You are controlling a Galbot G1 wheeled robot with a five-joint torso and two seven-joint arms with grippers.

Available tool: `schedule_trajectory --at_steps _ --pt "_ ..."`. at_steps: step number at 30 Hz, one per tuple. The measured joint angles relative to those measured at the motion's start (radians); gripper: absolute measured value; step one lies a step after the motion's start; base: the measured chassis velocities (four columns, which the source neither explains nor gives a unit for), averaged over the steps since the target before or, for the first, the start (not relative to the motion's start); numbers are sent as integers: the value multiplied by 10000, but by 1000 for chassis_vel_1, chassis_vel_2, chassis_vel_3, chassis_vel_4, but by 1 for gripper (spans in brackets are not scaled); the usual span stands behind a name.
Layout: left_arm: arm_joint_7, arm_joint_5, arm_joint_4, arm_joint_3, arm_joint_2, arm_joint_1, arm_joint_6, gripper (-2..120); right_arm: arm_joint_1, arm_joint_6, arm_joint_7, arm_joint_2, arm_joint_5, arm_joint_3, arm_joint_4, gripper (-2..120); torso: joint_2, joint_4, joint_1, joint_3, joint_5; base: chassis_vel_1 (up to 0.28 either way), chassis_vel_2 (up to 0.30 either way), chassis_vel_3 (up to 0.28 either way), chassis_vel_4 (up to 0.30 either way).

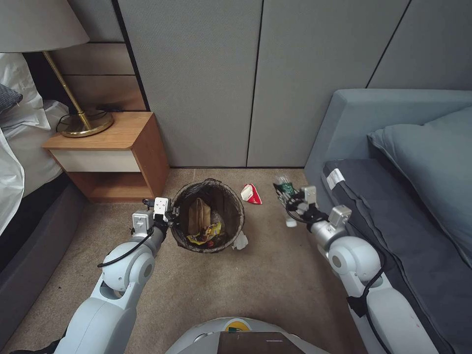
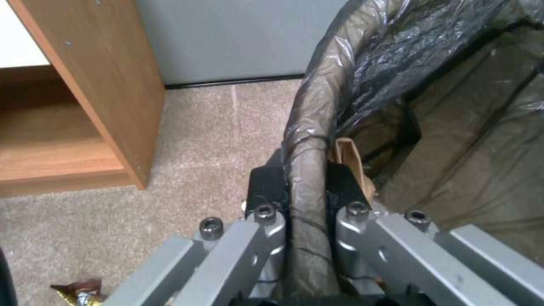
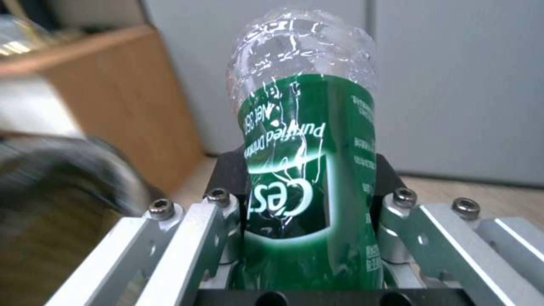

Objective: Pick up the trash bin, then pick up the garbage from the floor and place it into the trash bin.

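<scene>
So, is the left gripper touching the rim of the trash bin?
Touching. In the left wrist view the left gripper is shut on the bag-covered rim of the trash bin, one black pad pressed against each side of it.

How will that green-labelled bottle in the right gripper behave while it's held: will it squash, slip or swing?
The green-labelled plastic bottle looks clear and empty, so probably light with little swing. Its thin wall appears creased, so it may buckle further under the right gripper. The glossy label could slip between the fingers. The left gripper pinches the trash bin rim.
</scene>
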Motion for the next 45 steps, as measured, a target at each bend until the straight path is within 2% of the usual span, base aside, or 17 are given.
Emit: schedule_trajectory --at_steps 5,6,11,16,18,22,32,35,37,39,45 --pt "-2 -21 59 126 18 -158 24 5 386 -302 287 -9 308 -607 506 29 0 3 0 0 0 0 0 0 0" --pt "-2 -23 146 218 24 -277 31 5 623 -446 353 57 369 -918 702 29 0 -8 0 0 -2 0 0 0 0" --pt "-9 -45 218 300 20 -372 60 5 1674 -774 618 212 748 -2084 942 29 0 3 0 0 -1 0 0 0 0" --pt "-23 -47 295 318 11 -472 69 5 2226 -1012 795 193 1233 -2668 1020 29 0 0 0 0 0 0 0 0 0" --pt "-35 -47 401 388 -51 -586 75 5 2693 -1101 1217 135 1519 -3602 1006 29 0 0 0 0 -2 0 0 0 0" --pt "-46 -33 490 459 -100 -742 84 5 2787 -1107 1376 212 1478 -4195 848 29 0 -1 0 0 -1 0 0 0 0" --pt "-63 -26 615 512 -207 -915 108 5 2807 -1164 1430 293 1224 -4912 563 29 0 -2 0 0 0 0 0 0 0" --pt "-63 -25 634 523 -232 -952 110 5 2792 -1285 1452 307 1087 -5070 505 34 0 -2 0 -1 0 0 0 0 0" --pt "-64 -26 635 524 -234 -969 114 5 2776 -1297 1484 356 858 -5147 386 46 0 -2 0 -1 1 0 0 0 0" --pt "-64 -27 634 524 -235 -970 115 5 2774 -1297 1504 377 783 -5155 343 49 0 -2 0 0 1 0 0 0 0" --pt "-62 -29 628 519 -244 -956 122 5 2761 -1214 1534 468 322 -5162 147 73 0 -2 0 -1 1 0 0 0 0"
